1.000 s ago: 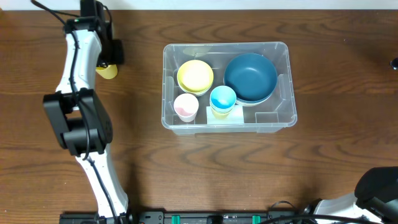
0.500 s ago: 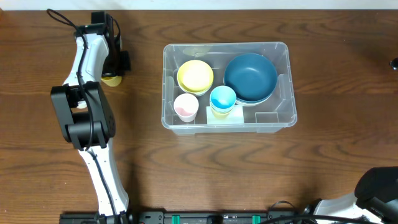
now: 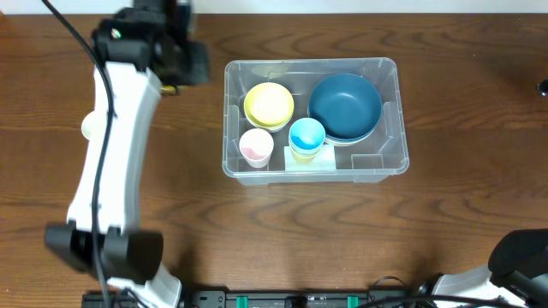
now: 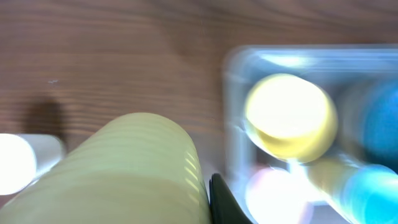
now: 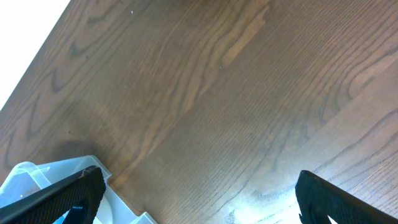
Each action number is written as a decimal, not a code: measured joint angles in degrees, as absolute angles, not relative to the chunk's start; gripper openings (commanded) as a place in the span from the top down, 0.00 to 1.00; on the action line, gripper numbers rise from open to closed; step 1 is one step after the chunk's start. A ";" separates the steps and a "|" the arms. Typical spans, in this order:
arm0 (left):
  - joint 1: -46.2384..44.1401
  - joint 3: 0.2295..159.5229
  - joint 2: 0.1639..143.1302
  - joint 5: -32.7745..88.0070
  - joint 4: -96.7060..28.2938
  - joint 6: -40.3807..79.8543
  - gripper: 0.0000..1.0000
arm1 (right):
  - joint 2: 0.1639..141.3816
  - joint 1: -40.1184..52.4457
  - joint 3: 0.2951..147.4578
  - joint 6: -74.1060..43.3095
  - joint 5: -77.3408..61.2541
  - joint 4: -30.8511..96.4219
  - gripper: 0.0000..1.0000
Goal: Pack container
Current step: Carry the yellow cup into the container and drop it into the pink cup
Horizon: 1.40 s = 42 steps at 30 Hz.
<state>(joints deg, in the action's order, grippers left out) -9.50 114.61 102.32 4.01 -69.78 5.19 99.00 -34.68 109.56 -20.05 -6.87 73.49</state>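
- Jaws on the left arm (image 3: 111, 145) are clenched on a pale yellow ribbed cup (image 4: 124, 168), which fills the lower left of the blurred left wrist view.
- The right jaws are released and stand wide apart with nothing between them, above bare brown worktop (image 5: 205, 93). One corner of the clear container (image 5: 25, 180) shows at the lower left edge of the right wrist view.
- Seen from overhead, the container sits upright near the middle of the worktop, with a white label on its bottom.
- Inside it are a yellow bowl (image 3: 269, 104) and a dark blue bowl (image 3: 345, 106) side by side.
- In front of them stand a white cup with a pink inside (image 3: 256, 147) and a light blue cup (image 3: 306, 135) nested in a yellow one.
- The left wrist hangs just beside the container's upper left corner, outside its wall.
- A pale round thing (image 3: 87, 128) peeks out from behind the left arm; I cannot tell what it is.
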 measured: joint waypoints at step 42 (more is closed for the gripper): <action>-30.92 97.38 106.17 7.38 -67.99 7.73 0.94 | 99.00 -34.68 109.56 -20.08 -6.85 73.47 0.01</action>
<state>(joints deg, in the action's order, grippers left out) -30.92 97.38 106.17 7.38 -67.99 7.73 99.00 -34.68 109.56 -20.08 -6.85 73.47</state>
